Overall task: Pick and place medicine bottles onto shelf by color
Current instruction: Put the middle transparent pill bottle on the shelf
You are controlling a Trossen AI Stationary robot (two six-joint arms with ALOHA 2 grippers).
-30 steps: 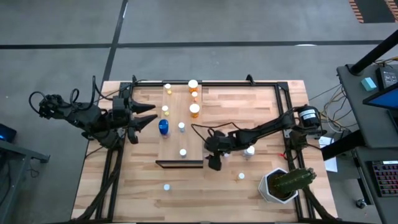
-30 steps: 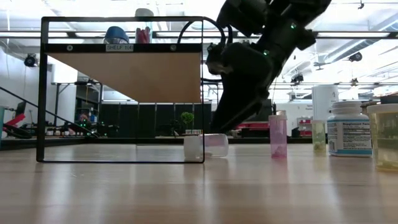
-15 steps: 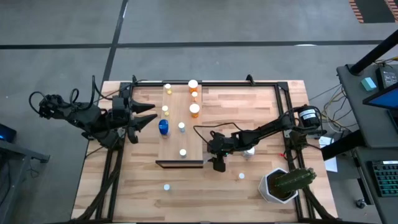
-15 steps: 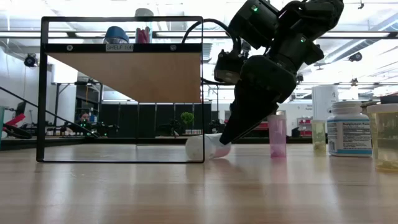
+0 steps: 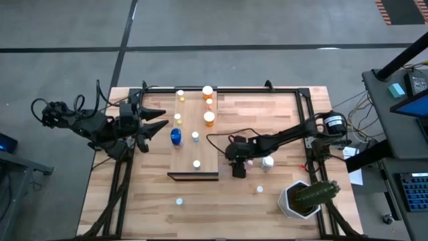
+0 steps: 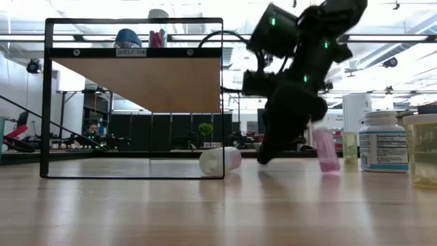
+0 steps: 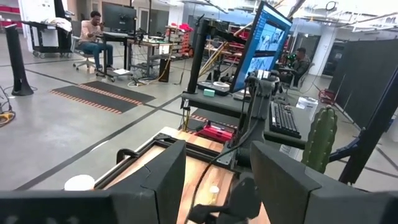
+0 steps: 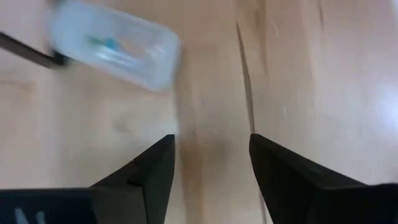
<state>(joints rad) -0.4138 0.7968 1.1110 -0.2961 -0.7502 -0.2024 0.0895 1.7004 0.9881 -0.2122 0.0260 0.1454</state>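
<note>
My right gripper (image 5: 238, 172) (image 6: 263, 158) slants down over the table just right of the shelf's (image 5: 194, 150) near corner, open with bare wood between its fingers (image 8: 211, 168). A clear bottle (image 6: 220, 159) (image 8: 112, 53) lies on its side beside it, untouched. A pink bottle (image 6: 326, 152) tilts behind the gripper, its top hidden. Orange bottles (image 5: 209, 118), a blue one (image 5: 175, 136) and clear ones (image 5: 196, 164) stand on the shelf. My left gripper (image 5: 160, 124) waits open and level at the shelf's left side. My right gripper stands in front of the tilted pink bottle's top (image 6: 317, 137) in the low view. Whether any part of it touches the bottle, I cannot tell. The bottle's base is on the table.
A white bottle (image 5: 267, 162) stands right of my right gripper. Small bottles (image 5: 179, 200) (image 5: 259, 190) stand near the front edge. A cactus pot (image 5: 304, 197) fills the near right corner. Black frame rails (image 5: 304, 107) run round the table.
My right gripper has gone toward the table's right edge, away from the lying clear bottle, and has rolled at the wrist. The pink bottle stood upright and now tilts. The clear bottle has shifted a little toward the shelf.
</note>
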